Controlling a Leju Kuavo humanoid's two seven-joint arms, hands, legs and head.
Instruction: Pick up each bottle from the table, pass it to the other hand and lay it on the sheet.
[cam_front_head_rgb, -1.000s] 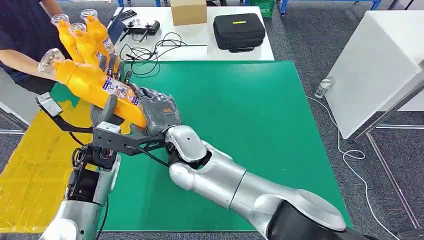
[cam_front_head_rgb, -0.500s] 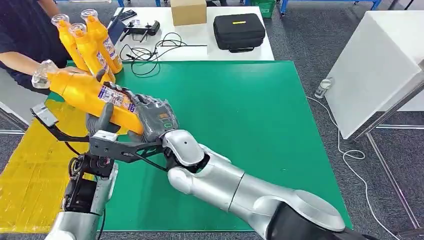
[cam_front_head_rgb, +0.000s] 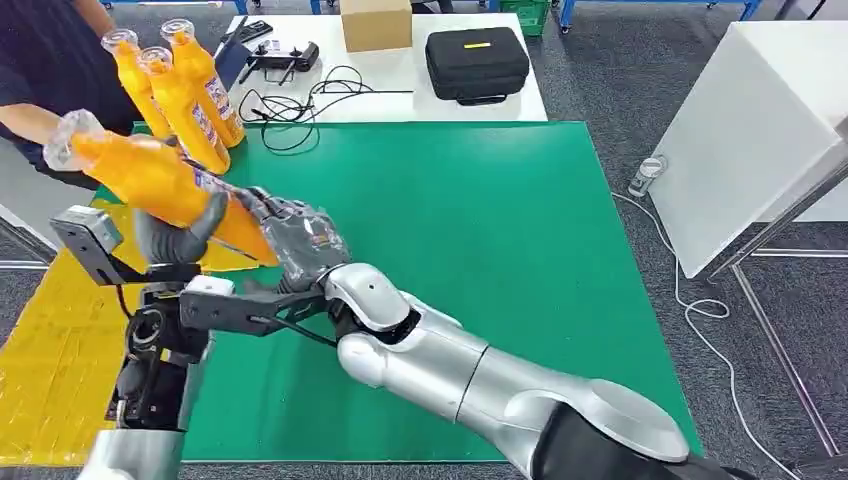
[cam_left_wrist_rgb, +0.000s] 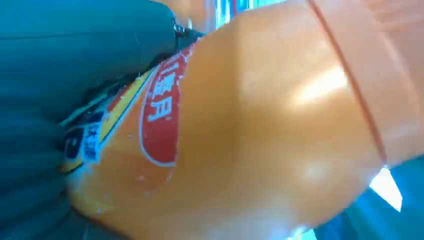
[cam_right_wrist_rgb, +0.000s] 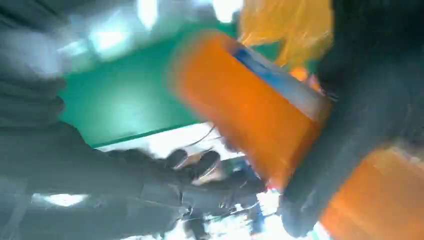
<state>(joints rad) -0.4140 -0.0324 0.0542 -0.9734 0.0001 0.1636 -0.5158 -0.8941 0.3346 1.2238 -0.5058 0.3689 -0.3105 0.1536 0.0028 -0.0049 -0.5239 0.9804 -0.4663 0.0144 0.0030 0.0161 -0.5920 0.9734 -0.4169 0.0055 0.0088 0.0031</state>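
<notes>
My left hand (cam_front_head_rgb: 185, 235) grips an orange bottle (cam_front_head_rgb: 150, 180) around its middle and holds it tilted, clear cap up and to the left, over the left edge of the green mat (cam_front_head_rgb: 480, 260). The left wrist view shows the bottle's label (cam_left_wrist_rgb: 160, 115) close against that hand. My right hand (cam_front_head_rgb: 300, 238) sits just beyond the bottle's base; in the right wrist view the base (cam_right_wrist_rgb: 240, 105) still touches its opening fingers (cam_right_wrist_rgb: 195, 162). Three more orange bottles (cam_front_head_rgb: 180, 95) stand at the mat's back left corner. The yellow sheet (cam_front_head_rgb: 55, 350) lies on the left part of the mat.
A person's arm (cam_front_head_rgb: 25, 122) in a dark sleeve reaches in at the upper left. The white table (cam_front_head_rgb: 390, 95) behind carries a cardboard box (cam_front_head_rgb: 376, 22), a black case (cam_front_head_rgb: 477, 62), a controller (cam_front_head_rgb: 285, 55) and cables. A white panel (cam_front_head_rgb: 750, 130) stands at the right.
The left hand has carried the bottle left and slightly down, toward the yellow sheet. The right hand is letting the bottle's base go and lags behind it.
</notes>
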